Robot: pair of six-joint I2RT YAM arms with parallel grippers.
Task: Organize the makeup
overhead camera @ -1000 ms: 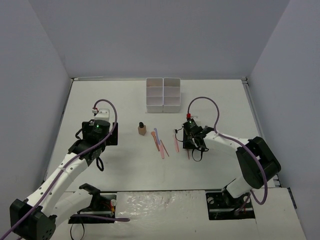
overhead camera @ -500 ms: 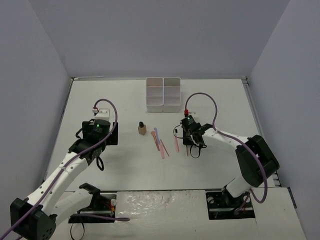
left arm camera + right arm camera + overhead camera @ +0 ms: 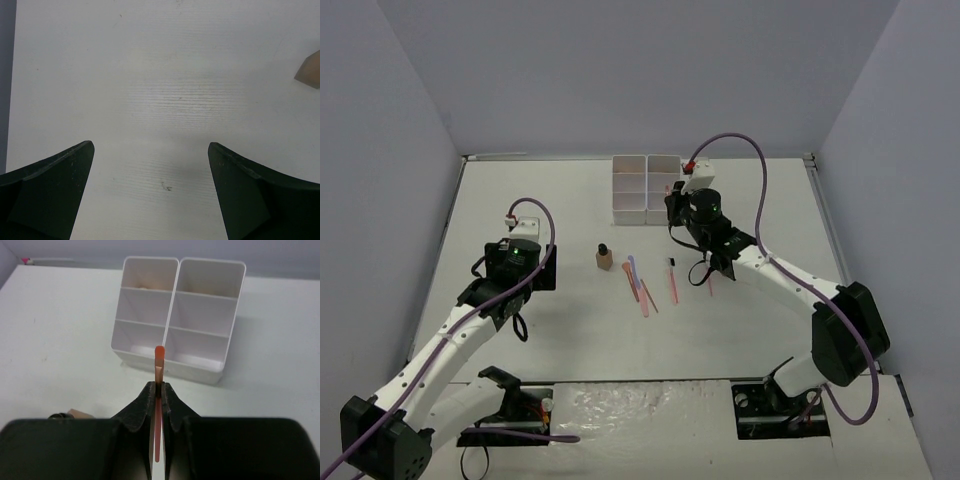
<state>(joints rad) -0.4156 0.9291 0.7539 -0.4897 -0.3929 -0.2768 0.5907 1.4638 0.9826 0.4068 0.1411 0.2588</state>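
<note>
Makeup sticks [image 3: 640, 285], thin, pink, blue and brown, loose on white tabletop [image 3: 560, 200] between both arms. Just left of them, tan bottle with black cap [image 3: 605, 257]. Left claw [image 3: 151, 146] spread wide over bare tabletop, gripping nothing. Farther back, right claw [image 3: 158, 386] pinched tight on thin orange-pink stick [image 3: 159, 357], tip pointing toward nearby white gridded plastic box [image 3: 200, 371].

right end effector [image 3: 158, 388] raised toward box [image 3: 197, 371], pink stick [image 3: 159, 356] lifted clear
</note>
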